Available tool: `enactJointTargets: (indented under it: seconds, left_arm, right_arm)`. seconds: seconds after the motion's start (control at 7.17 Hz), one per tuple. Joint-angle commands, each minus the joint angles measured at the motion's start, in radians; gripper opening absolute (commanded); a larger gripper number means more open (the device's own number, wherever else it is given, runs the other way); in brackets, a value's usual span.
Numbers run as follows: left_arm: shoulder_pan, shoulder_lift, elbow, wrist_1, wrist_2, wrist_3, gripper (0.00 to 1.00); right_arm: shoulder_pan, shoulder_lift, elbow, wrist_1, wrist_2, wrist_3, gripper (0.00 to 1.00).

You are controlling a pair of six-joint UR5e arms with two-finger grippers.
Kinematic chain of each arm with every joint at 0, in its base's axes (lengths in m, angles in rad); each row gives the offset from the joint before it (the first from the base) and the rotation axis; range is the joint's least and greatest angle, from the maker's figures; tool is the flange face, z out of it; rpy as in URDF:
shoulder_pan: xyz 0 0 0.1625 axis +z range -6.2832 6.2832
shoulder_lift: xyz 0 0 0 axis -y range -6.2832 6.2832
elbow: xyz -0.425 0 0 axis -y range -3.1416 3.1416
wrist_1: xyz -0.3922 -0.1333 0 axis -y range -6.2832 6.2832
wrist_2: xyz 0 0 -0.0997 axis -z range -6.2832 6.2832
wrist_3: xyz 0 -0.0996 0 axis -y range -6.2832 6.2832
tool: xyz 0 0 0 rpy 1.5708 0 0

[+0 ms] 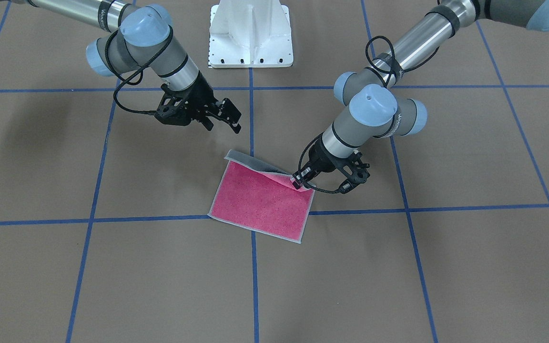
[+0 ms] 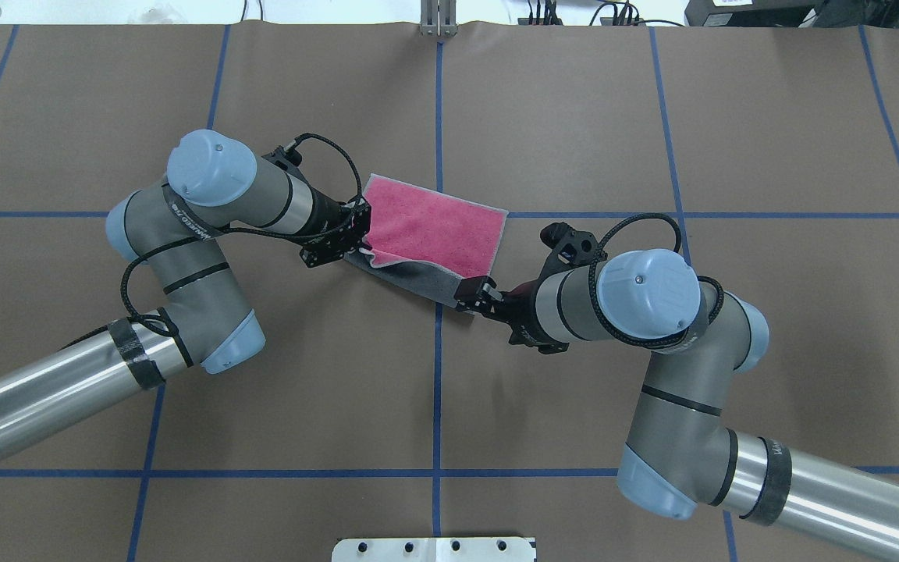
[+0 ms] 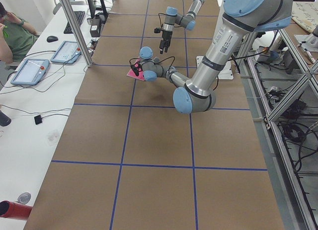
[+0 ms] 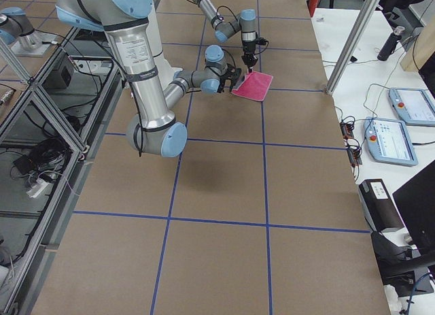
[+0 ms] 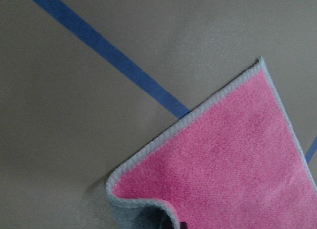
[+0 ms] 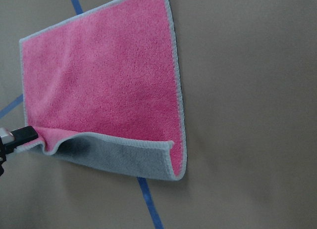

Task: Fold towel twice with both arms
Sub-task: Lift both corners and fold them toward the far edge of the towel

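Note:
The towel (image 1: 260,202) lies at the table's middle, folded over with its pink face up and a grey strip (image 1: 250,159) along the robot-side edge. It also shows in the overhead view (image 2: 434,230). My left gripper (image 1: 297,183) is shut on a pink corner of the towel and holds it slightly off the table; in the right wrist view one of its black fingertips (image 6: 20,135) shows on that corner. My right gripper (image 1: 224,125) is open and empty, raised above the table, apart from the towel's grey corner. In the overhead view the right gripper (image 2: 474,297) overlaps that corner.
The white pedestal base (image 1: 250,33) stands at the robot's side of the brown table, which is marked with blue tape lines (image 1: 254,276). A side desk with tablets (image 3: 30,71) and a seated person (image 3: 10,36) lies beyond the table's far edge.

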Motion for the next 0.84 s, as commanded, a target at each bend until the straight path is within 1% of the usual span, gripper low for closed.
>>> enactJointTargets:
  seconds: [0.0, 0.14, 0.28, 0.42, 0.7]
  left_arm:
    - [-0.003, -0.001, -0.007, -0.002, -0.001, -0.003, 0.0]
    - [-0.005, 0.0, -0.023, -0.002, -0.004, -0.003, 0.0]
    - [-0.005, 0.005, -0.037, -0.002, -0.006, -0.004, 0.0]
    - [-0.008, 0.005, -0.041, -0.002, -0.007, -0.004, 0.0]
    - [-0.008, 0.014, -0.063, -0.002, -0.009, -0.003, 0.0]
  right_arm:
    - [0.0, 0.001, 0.0, 0.0, -0.001, 0.035, 0.99]
    - [0.002, 0.003, -0.005, -0.003, -0.011, 0.043, 0.98]
    - [0.023, 0.001, -0.012, -0.005, -0.036, 0.134, 0.97]
    - [0.056, 0.006, -0.055, -0.005, -0.045, 0.239, 0.97]
    - [0.095, 0.035, -0.116, -0.003, -0.045, 0.264, 0.97]
